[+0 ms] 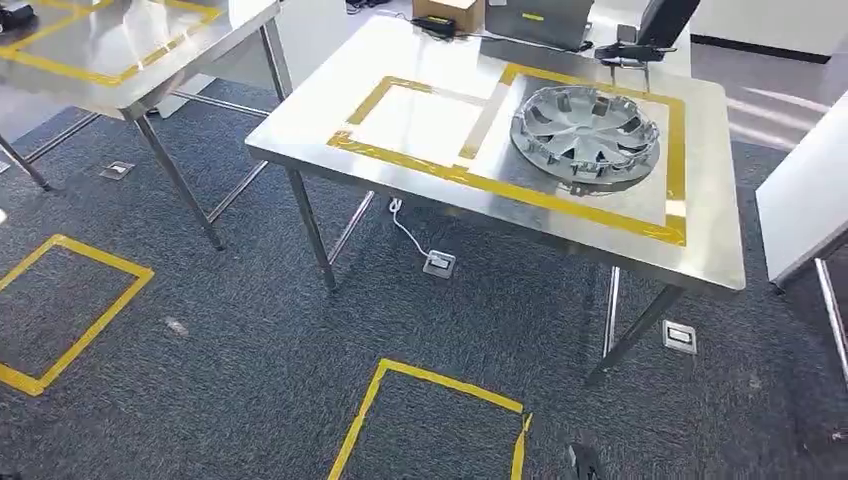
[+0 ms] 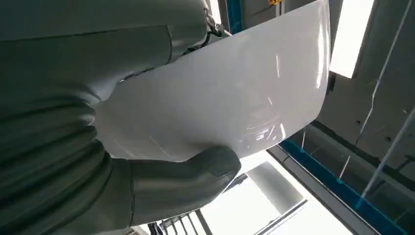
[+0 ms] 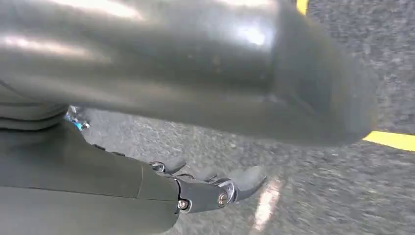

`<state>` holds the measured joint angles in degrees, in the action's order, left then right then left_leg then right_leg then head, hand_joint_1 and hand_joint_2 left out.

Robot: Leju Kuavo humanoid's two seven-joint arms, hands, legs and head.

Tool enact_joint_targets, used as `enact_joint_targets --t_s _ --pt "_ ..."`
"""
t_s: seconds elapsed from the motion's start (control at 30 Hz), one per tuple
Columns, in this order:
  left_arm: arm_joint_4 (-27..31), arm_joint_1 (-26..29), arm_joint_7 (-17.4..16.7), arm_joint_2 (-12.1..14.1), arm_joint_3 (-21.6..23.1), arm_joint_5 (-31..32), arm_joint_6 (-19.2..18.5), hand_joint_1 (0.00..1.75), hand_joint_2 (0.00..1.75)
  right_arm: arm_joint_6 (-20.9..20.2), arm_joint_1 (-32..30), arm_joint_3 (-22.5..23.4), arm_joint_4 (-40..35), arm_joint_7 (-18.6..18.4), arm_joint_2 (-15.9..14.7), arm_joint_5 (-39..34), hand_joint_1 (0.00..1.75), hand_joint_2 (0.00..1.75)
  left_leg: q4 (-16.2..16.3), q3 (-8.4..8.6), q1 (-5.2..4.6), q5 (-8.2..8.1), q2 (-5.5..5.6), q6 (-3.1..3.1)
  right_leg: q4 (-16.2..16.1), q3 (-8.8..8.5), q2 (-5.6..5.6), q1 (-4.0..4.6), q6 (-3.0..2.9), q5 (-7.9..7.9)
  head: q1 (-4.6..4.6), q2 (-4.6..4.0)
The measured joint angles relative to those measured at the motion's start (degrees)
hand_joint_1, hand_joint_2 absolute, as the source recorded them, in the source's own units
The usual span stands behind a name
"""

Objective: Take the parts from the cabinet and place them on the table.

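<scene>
A large glossy white panel (image 2: 235, 88) lies against my left hand (image 2: 98, 161), whose thick grey thumb (image 2: 195, 171) presses on the panel's edge; ceiling lights show behind it. My right hand (image 3: 98, 166) hangs over grey carpet, its dark fingers (image 3: 215, 191) apart from the thumb with nothing between them. In the head view a silver wheel cover (image 1: 585, 135) lies on the steel table (image 1: 300, 130), inside the right one of two yellow-taped squares. The left taped square (image 1: 420, 120) holds nothing.
A second steel table (image 1: 120, 50) stands at the far left. A laptop and a box (image 1: 540, 20) sit at the table's far edge. A white surface (image 1: 805, 190) juts in on the right. Yellow tape squares (image 1: 430, 420) mark the carpet, and floor sockets (image 1: 438, 263) lie under the table.
</scene>
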<state>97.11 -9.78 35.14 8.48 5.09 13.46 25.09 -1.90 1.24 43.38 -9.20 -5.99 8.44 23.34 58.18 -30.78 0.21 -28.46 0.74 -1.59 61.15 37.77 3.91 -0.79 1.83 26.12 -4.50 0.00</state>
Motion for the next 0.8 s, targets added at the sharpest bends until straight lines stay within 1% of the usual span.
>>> enact_joint_targets --t_s 0.03,0.07,0.1,0.13,0.17,0.2,0.23,0.27,0.3,0.33,0.4,0.43,0.47,0.5,0.53,0.57,0.6,0.63,0.67,0.7,0.73,0.77,0.8 --pt "-0.1 0.0 0.0 0.0 0.0 0.0 0.0 1.75 1.75 0.0 0.1 0.0 0.0 0.0 0.0 0.0 0.0 0.0 0.0 -0.25 -0.18 0.09 -0.81 -0.21 4.2 1.97 -1.95 0.07 0.16 2.68 -0.11 0.0" --pt "-0.3 0.1 0.0 0.0 0.0 0.0 0.0 1.75 1.75 0.0 0.3 0.0 0.0 0.0 -0.1 0.0 0.0 0.0 0.1 -0.4 -0.38 0.13 -1.61 -0.29 9.1 4.04 -2.83 0.07 0.26 5.04 -0.07 0.0" --pt "-0.5 0.1 0.0 0.0 0.0 0.0 0.0 1.75 1.75 0.0 0.3 0.0 0.0 0.0 -0.1 0.0 0.0 0.0 0.2 -0.59 -0.5 0.11 -2.47 -0.33 13.1 5.75 -3.14 0.07 0.33 6.61 -0.07 0.0" --pt "-0.7 0.1 0.0 0.0 0.0 0.0 0.0 1.75 1.75 0.0 0.3 0.0 0.0 0.0 -0.1 0.0 0.0 0.0 0.3 -0.71 -0.57 0.1 -3.21 -0.35 15.2 6.53 -3.23 0.07 0.33 7.01 -0.11 0.0" --pt "-0.9 0.1 0.0 0.0 0.0 0.0 0.0 1.75 1.75 0.0 0.2 0.0 0.0 0.0 -0.1 0.0 0.0 0.0 0.3 -0.79 -0.6 0.08 -4.0 -0.36 14.3 5.75 -3.35 0.07 0.27 6.02 -0.05 0.0" --pt "-1.0 0.0 -0.1 0.0 0.0 0.0 0.0 1.75 1.75 0.0 0.1 0.0 0.0 0.0 -0.1 0.0 0.0 0.0 0.4 -0.79 -0.61 0.05 -4.7 -0.36 11.0 3.66 -3.56 0.08 0.19 4.26 -0.11 0.0" --pt "-1.1 -0.1 -0.1 0.0 0.0 -0.1 0.0 1.75 1.75 0.0 0.1 0.0 0.0 0.0 -0.1 0.0 0.0 0.0 0.5 -0.78 -0.61 -0.05 -5.39 -0.29 5.6 0.46 -4.24 0.18 0.01 2.12 -0.07 0.0" --pt "-1.1 -0.1 -0.2 0.0 0.0 -0.2 0.0 1.75 1.75 0.0 0.1 0.0 0.0 0.0 -0.2 0.0 0.0 0.0 0.7 -0.71 -0.64 -0.2 -6.02 -0.07 0.1 -2.87 -6.2 0.41 -0.3 0.48 -0.13 0.0" --pt "-1.1 -0.1 -0.2 0.1 0.0 -0.2 0.0 1.75 1.75 0.0 0.3 0.0 0.0 0.0 -0.2 0.0 0.0 0.0 0.8 -0.78 -0.94 -0.36 -6.49 0.18 -1.8 -3.77 -8.12 0.87 -0.97 0.97 -0.09 0.0" --pt "-1.1 -0.2 -0.2 0.3 0.0 -0.2 0.0 1.75 1.75 0.0 0.4 0.0 0.0 0.0 -0.2 0.0 0.0 0.0 0.9 -0.72 -1.06 -0.55 -6.92 0.52 -2.2 -3.64 -7.55 0.87 -1.27 0.43 -0.02 0.0" --pt "-1.2 -0.3 -0.3 0.2 0.0 -0.2 0.0 1.75 1.75 0.0 0.3 0.0 0.0 0.0 -0.2 0.0 0.0 0.0 0.6 -0.5 -0.93 -0.42 -7.92 0.97 -2.1 -3.26 -6.37 1.04 -1.81 0.35 -0.05 0.0" --pt "-1.2 -0.4 -0.3 0.2 0.0 -0.2 0.0 1.75 1.75 0.0 0.2 0.0 0.0 0.0 -0.2 0.0 0.0 0.0 0.5 -0.29 -1.07 -0.48 -8.5 1.26 -2.4 -3.2 -5.75 0.87 -2.18 0.13 -0.07 0.0" --pt "-1.1 -0.5 -0.3 0.3 0.0 -0.2 0.0 1.75 1.75 0.0 0.2 0.0 0.0 0.0 -0.2 0.0 0.0 0.0 0.8 -0.56 -0.89 -0.84 -7.48 1.71 -2.9 -3.61 -5.21 0.25 -2.53 -0.37 -0.09 0.0" --pt "-1.2 -0.5 -0.3 0.3 0.1 -0.2 0.0 1.75 1.75 0.0 0.2 0.0 0.0 0.0 -0.2 0.0 0.0 0.0 2.3 -0.99 -0.72 -2.01 -3.99 2.2 -3.0 -3.58 -4.84 0.13 -2.8 -0.52 0.24 0.0" --pt "-1.2 -0.4 -0.3 0.4 0.0 -0.3 0.0 1.75 1.75 0.0 0.3 0.0 0.0 0.0 -0.2 0.0 0.0 0.0 5.7 -2.45 -0.51 -4.12 -1.94 2.5 -3.0 -3.45 -4.34 0.06 -2.99 -0.64 0.3 0.0" --pt "-1.2 -0.3 -0.5 0.5 0.0 -0.3 0.0 1.75 1.75 0.0 0.4 0.0 0.0 0.0 -0.2 0.0 0.0 0.0 10.1 -4.48 -0.31 -6.38 -1.11 2.78 -3.0 -3.35 -3.68 0.05 -3.07 -0.7 0.39 0.0" --pt "-1.4 -0.2 -0.7 0.5 0.0 -0.3 0.0 1.75 1.75 0.0 0.5 0.0 0.0 0.0 -0.2 0.0 0.0 0.0 14.9 -6.79 -0.14 -8.31 -0.91 3.04 -3.0 -3.21 -2.95 0.05 -3.1 -0.74 0.32 0.0" --pt "-1.5 -0.1 -0.8 0.5 0.0 -0.3 0.0 1.75 1.75 0.0 0.5 0.0 0.0 0.0 -0.2 0.0 0.0 0.0 17.7 -8.14 0.02 -8.85 -0.91 3.23 -3.0 -3.14 -2.24 0.05 -3.03 -0.79 0.35 0.0" --pt "-1.6 -0.1 -0.9 0.5 0.0 -0.4 0.0 1.75 1.75 -0.1 0.4 0.0 0.0 0.0 -0.2 0.1 0.0 0.0 17.6 -8.1 0.2 -7.93 -0.91 3.32 -3.0 -3.14 -1.48 0.0 -2.91 -0.87 0.35 0.0" --pt "-1.6 -0.1 -1.0 0.6 0.0 -0.4 0.0 1.75 1.75 -0.1 0.4 0.0 0.0 0.0 -0.2 0.2 0.0 0.0 15.0 -6.95 0.36 -5.96 -0.88 3.35 -2.9 -3.14 -0.72 -0.09 -2.78 -0.95 0.32 0.0" --pt "-1.6 -0.1 -1.0 0.6 0.0 -0.4 0.0 1.75 1.75 -0.1 0.4 0.0 0.0 0.0 -0.2 0.2 0.0 0.0 10.3 -4.69 0.53 -3.23 -0.52 3.39 -2.8 -3.14 0.14 -0.24 -2.55 -1.06 0.35 0.0" --pt "-1.6 -0.1 -1.0 0.6 0.0 -0.3 0.0 1.75 1.75 -0.1 0.4 0.0 0.0 0.0 -0.2 0.2 0.0 0.0 4.9 -2.0 0.79 -0.68 0.73 3.47 -2.7 -3.13 0.88 -0.41 -2.32 -1.08 0.35 0.0" --pt "-1.6 -0.1 -1.0 0.7 0.0 -0.3 0.1 1.75 1.75 -0.1 0.4 0.0 0.0 0.0 -0.2 0.3 0.0 0.0 1.3 -0.39 1.29 -0.59 4.37 3.58 -2.5 -2.88 1.48 -0.46 -1.87 -1.12 0.43 0.0"
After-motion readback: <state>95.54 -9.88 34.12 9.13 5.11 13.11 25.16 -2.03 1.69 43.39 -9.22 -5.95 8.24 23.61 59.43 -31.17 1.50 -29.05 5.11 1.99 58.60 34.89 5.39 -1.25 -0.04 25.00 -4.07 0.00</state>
